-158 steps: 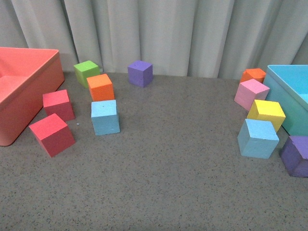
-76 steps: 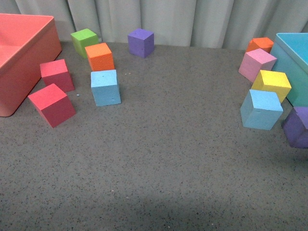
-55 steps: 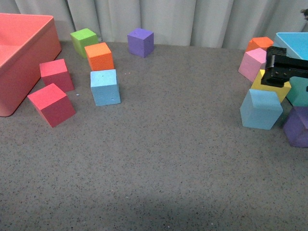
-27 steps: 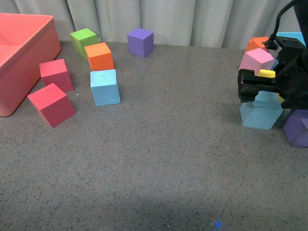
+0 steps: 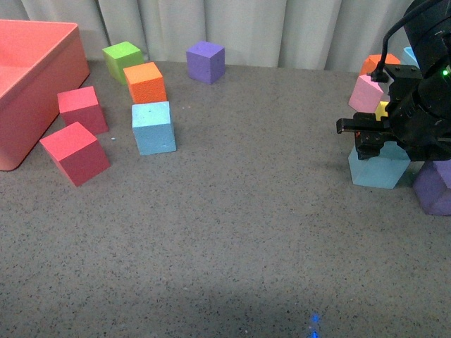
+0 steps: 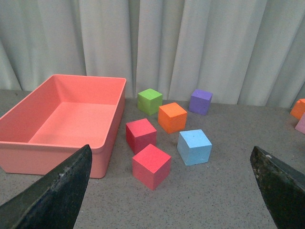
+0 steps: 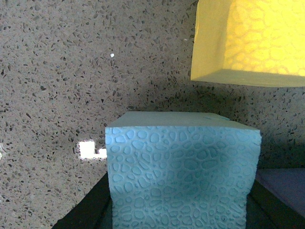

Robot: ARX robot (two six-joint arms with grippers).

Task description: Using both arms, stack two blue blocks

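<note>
Grey tabletop (image 5: 232,232) bears the blue block (image 5: 377,170), flanked by the right tool (image 5: 375,146).

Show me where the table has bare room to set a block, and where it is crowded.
Bare: the middle of the table, between the left blue block and the right blue block, and the near strip. Crowded: around the right claw, with the pink cube, yellow cube and near purple cube close by; also beside the coral bin.

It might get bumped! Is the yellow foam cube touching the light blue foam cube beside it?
Apart. Right wrist view shows grey table between yellow foam cube and light blue foam cube.
</note>
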